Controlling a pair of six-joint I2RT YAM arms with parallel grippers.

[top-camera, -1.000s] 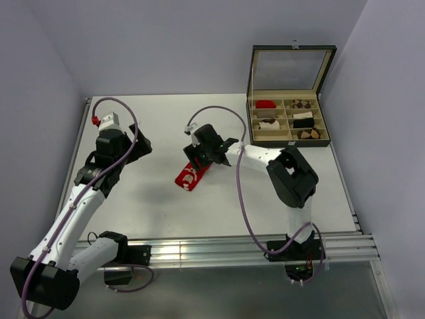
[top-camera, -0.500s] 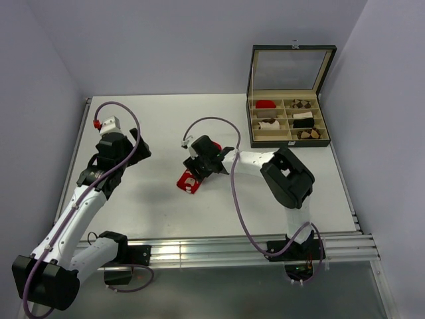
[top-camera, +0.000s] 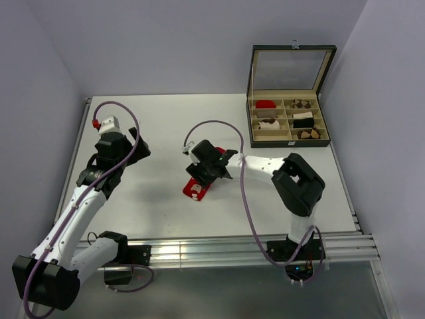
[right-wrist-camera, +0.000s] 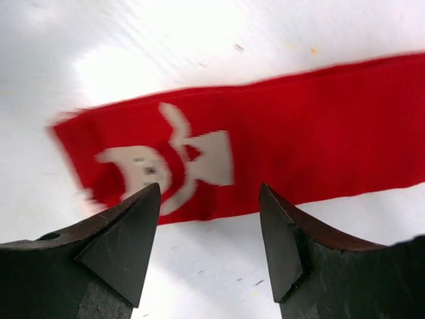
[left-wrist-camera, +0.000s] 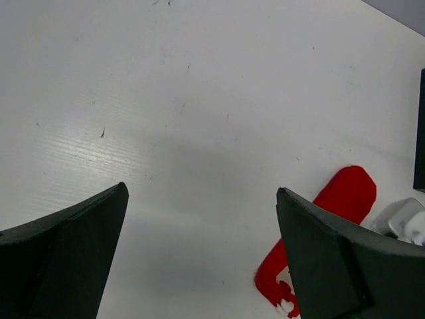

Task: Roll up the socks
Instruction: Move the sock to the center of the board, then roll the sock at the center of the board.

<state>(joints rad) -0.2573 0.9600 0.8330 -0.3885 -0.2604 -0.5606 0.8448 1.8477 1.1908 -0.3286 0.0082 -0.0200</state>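
Note:
A red sock [top-camera: 194, 189] with white marks at one end lies flat on the white table [top-camera: 153, 126], left of centre. My right gripper [top-camera: 201, 178] hovers just over its marked end. In the right wrist view the sock [right-wrist-camera: 319, 133] stretches across the frame beyond the fingertips, the white marks [right-wrist-camera: 166, 163] right ahead of the open right gripper [right-wrist-camera: 209, 191], with bare table between the jaws. My left gripper [top-camera: 138, 147] is wide open over bare table at the left. Its wrist view shows the sock [left-wrist-camera: 335, 209] partly hidden behind the right finger of the left gripper [left-wrist-camera: 200, 191].
An open black box [top-camera: 289, 141] with its lid upright stands at the back right, its compartments holding rolled bundles. The right arm's purple cable [top-camera: 212, 126] loops above the sock. Walls close in the table on three sides.
My right gripper has travelled toward the near edge along the sock to its marked end, and the sock has shifted slightly that way. The left arm barely moved.

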